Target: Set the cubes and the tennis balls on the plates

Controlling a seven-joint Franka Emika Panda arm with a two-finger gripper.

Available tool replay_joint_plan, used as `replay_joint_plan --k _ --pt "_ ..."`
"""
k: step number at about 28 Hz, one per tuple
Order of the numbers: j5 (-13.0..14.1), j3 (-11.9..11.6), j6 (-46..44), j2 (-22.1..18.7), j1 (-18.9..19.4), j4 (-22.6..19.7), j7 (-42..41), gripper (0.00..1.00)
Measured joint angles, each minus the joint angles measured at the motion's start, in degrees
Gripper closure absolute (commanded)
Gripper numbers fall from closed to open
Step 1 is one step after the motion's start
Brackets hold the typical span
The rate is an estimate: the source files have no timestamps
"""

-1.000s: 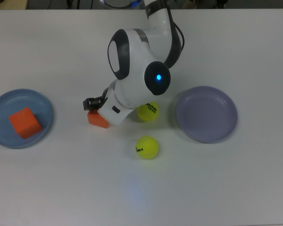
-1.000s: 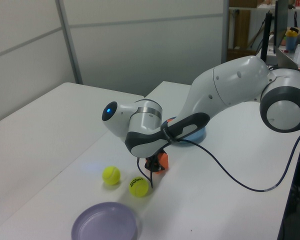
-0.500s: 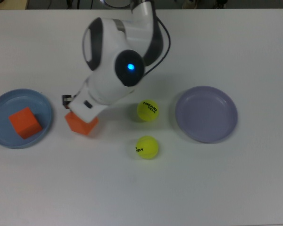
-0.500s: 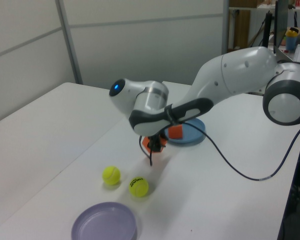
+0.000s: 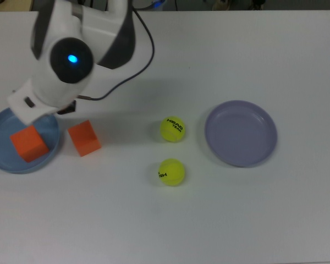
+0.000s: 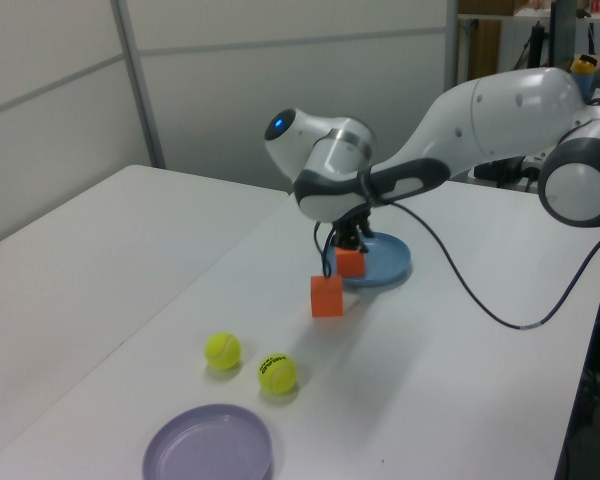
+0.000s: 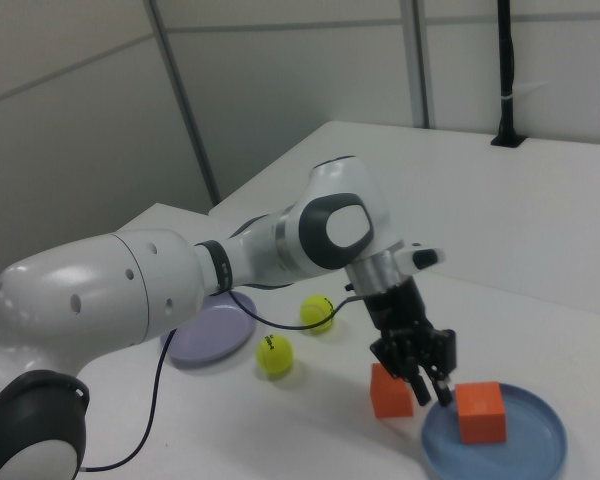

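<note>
Apparently the jaws stand apart and hold nothing: in the right view the two dark fingers (image 7: 444,388) hang with a clear gap between them, low over the counter (image 5: 253,220). The loose orange cube (image 7: 392,390) rests on the counter just below the jaws, a little to the right view's left, beside the rim of the light blue plate (image 5: 0,148) but not on it. The second orange cube (image 5: 28,144) lies inside this plate, below the jaws on the right view's right. Both tennis balls, one (image 5: 172,129) and the other (image 5: 171,171), are well apart from the jaws, beyond the loose cube, and the lavender plate (image 5: 241,133) is farther again and carries nothing. I judge the cubes to be light and stiff, with matte faces that should not slip; the best hold is on two opposite flat faces, near the middle of their height, with the jaws turned to match the cube, because in the top view it sits a bit rotated on the counter. A hold on the corners would probably twist it. The balls look fuzzy and yellow-green with black print; I expect them light and slightly yielding, with good grip from the felt, but they can roll away at a touch, so the jaws should close across the widest part, from straight above
</note>
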Motion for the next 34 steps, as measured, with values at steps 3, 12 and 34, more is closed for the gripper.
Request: replay_joint_plan --k 3,12,34 --pt "0.12 -0.19 -1.52 -0.79 -1.93 -0.15 0.0 0.52" --pt "3.6 0.61 -2.31 -1.39 -1.58 -0.29 2.23 0.0" --pt "-3.02 3.08 12.08 4.17 6.44 -2.16 3.6 0.0"
